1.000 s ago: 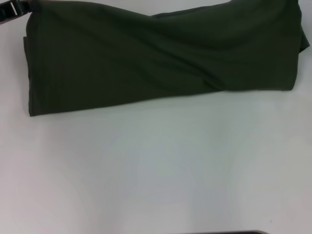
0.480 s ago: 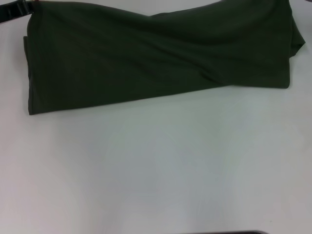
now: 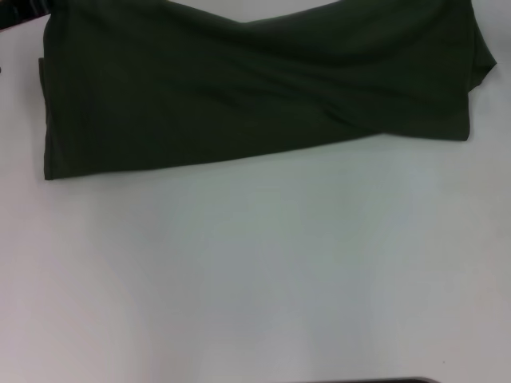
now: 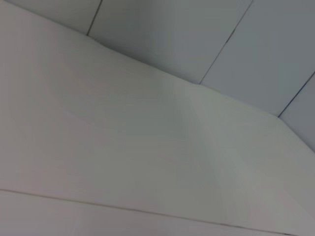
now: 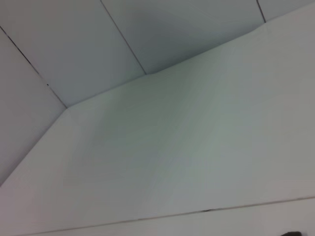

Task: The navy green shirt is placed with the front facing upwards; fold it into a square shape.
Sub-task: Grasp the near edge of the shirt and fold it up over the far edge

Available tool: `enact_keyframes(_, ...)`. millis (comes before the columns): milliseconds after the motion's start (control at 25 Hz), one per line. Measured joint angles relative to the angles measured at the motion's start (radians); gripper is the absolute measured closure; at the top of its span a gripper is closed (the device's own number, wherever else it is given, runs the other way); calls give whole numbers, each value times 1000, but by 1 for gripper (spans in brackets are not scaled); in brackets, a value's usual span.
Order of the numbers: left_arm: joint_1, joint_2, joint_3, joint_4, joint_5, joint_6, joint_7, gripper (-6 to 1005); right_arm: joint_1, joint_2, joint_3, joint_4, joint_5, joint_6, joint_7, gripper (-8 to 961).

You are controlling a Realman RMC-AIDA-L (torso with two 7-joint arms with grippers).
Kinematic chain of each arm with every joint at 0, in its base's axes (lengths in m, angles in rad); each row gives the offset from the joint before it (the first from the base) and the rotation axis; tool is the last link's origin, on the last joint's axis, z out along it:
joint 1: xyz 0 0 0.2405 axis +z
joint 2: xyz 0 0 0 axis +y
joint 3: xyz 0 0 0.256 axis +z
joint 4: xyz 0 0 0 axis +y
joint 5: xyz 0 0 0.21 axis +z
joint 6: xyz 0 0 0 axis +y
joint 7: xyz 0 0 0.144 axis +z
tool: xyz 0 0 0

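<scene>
The navy green shirt (image 3: 239, 88) lies across the far part of the white table (image 3: 255, 271) as a long folded band of plain dark fabric, with diagonal creases through its middle. Its left end is a straight folded edge and its right end is bunched at the corner. A dark part of my left arm (image 3: 22, 11) shows at the far left corner, right beside the shirt's top left corner; whether it grips the cloth cannot be made out. My right gripper is out of view. Both wrist views show only white table top and grey panels.
Bare white table top (image 3: 255, 287) fills the near half of the head view. A dark strip (image 3: 367, 381) runs along the nearest edge. The left wrist view shows the table edge (image 4: 147, 69) against grey tiles, as does the right wrist view (image 5: 147, 73).
The shirt's near edge has drawn slightly farther away, most on the right side. The dark arm part at the far left corner has moved up and shows less.
</scene>
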Motion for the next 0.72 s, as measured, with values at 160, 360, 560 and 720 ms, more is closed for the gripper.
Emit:
enact_keyframes(160, -1, 0, 4, -3, -1, -13, 0, 997, 8, 7, -1, 0, 0, 13, 0, 908)
enact_keyframes(360, -1, -1, 4, -4, -1, -23, 1, 997, 11, 7, -8, 0, 0, 24, 0, 909)
enact_keyframes(560, -1, -2, 4, -5, -3, -34, 1, 996, 12, 8, -11, 0, 0, 30, -1, 909)
enact_keyframes(720, -4, -3, 4, -8, -3, -39, 1, 994, 15, 9, -11, 0, 0, 35, 0, 906)
